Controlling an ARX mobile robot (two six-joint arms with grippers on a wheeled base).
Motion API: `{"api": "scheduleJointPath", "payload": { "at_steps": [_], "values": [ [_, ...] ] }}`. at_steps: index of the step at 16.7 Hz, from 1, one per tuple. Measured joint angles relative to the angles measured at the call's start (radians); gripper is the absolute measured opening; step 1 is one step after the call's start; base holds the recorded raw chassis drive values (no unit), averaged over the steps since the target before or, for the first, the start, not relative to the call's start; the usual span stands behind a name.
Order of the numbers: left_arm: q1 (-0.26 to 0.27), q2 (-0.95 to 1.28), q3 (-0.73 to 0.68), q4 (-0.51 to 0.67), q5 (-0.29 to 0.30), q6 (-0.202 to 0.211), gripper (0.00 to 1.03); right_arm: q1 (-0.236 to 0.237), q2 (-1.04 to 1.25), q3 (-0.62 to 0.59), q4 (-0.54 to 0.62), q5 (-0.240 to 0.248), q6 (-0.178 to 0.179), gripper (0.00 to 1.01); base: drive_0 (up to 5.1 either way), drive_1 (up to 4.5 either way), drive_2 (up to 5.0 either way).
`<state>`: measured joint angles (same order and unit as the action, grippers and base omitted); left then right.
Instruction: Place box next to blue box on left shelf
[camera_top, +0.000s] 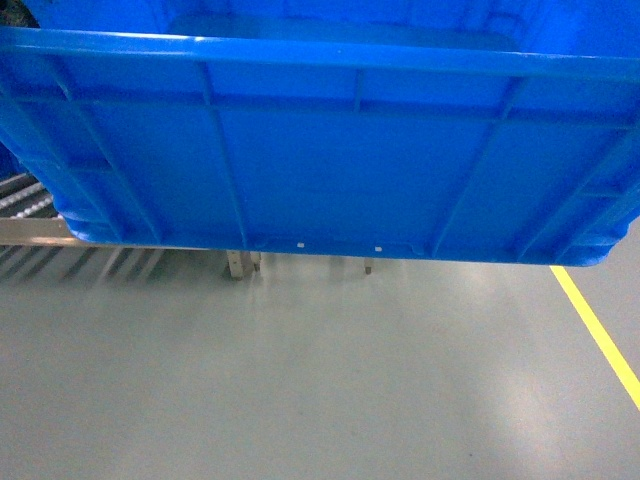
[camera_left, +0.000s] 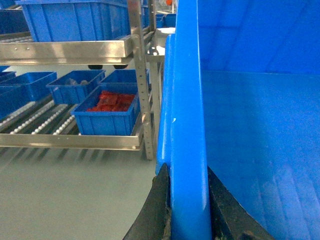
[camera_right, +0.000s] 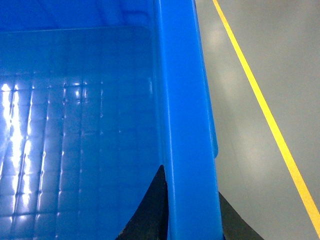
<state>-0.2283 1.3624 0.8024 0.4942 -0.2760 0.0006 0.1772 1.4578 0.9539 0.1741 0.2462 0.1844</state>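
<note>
Box (camera_top: 330, 170) hangs lifted between my two hands, clear of the grey floor (camera_top: 300, 390), filling the upper half of the head view. My left hand (camera_left: 189, 210) is clenched on its left rim, one finger either side; my right hand (camera_right: 192, 215) grips the right rim likewise. Left shelf (camera_left: 70, 141) stands beside it, apparently a little way off, carrying a small blue bin (camera_left: 107, 117) of red parts. A yellow line (camera_right: 260, 100) crosses the floor at right.
</note>
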Motion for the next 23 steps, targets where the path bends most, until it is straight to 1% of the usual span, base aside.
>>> {"api": "scheduleJointPath", "payload": {
  "at_steps": [19, 22, 23],
  "values": [
    [0.0, 0.0, 0.0, 0.0, 0.002, 0.0, 0.09, 0.0, 0.0, 0.0, 0.002, 0.0, 0.0, 0.1, -0.1, 4.22, -4.3],
    [0.0, 0.003, 0.0, -0.001, 0.003, -0.001, 0.09, 0.0, 0.004, 0.0, 0.004, -0.001, -0.002, 0.1, 0.0, 0.0, 0.0],
    [0.0, 0.005, 0.0, -0.006, 0.003, -0.001, 0.09, 0.0, 0.009, 0.0, 0.0, -0.001, -0.001, 0.1, -4.6, 2.73, 2.7]
  ]
}}
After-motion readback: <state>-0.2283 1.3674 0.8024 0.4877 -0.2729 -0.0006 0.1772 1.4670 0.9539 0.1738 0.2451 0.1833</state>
